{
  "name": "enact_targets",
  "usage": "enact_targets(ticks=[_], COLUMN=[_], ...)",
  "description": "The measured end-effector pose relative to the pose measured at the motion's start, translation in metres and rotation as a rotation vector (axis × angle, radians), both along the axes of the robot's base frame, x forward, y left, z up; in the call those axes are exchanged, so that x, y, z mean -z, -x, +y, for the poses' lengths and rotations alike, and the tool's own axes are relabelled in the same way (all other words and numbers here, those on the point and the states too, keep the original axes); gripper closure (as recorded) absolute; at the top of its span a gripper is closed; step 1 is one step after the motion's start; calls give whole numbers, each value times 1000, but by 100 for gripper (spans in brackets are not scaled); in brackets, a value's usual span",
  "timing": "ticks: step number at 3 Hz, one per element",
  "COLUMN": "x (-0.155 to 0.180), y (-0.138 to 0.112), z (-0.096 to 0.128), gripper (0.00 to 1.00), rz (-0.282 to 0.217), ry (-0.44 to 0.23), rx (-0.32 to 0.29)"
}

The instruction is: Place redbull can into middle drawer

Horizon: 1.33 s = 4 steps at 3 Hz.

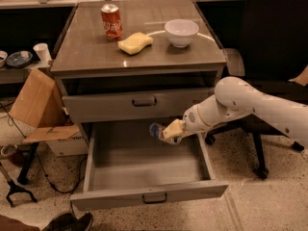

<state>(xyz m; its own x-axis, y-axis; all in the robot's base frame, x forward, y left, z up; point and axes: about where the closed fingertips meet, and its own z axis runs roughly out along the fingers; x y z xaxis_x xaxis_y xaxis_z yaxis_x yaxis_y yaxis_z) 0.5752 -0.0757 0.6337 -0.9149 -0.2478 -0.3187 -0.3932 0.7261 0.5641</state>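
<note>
The middle drawer (144, 197) is pulled wide open below the cabinet, grey, with a small dark bar handle on its front. My gripper (166, 132) reaches in from the right on a white arm and is shut on the redbull can (156, 130), a slim silver-and-blue can held tilted on its side. The can hangs over the right rear part of the open drawer, above its floor and just under the upper drawer front (137, 105).
On the tabletop stand a red cola can (111, 21), a yellow sponge (135, 43) and a white bowl (181, 32). A black office chair (274, 42) stands at the right behind my arm. A cardboard box (36, 102) leans at the left.
</note>
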Motion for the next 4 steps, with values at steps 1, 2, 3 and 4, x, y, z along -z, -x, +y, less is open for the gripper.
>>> enact_targets(ticks=[1, 2, 3, 4], x=[15, 23, 40, 71], y=[-22, -41, -69, -98], z=[-8, -14, -15, -13], gripper=[100, 100, 100, 100], rz=[-70, -116, -108, -35], ry=[23, 27, 67, 164], rx=[154, 244, 279, 259])
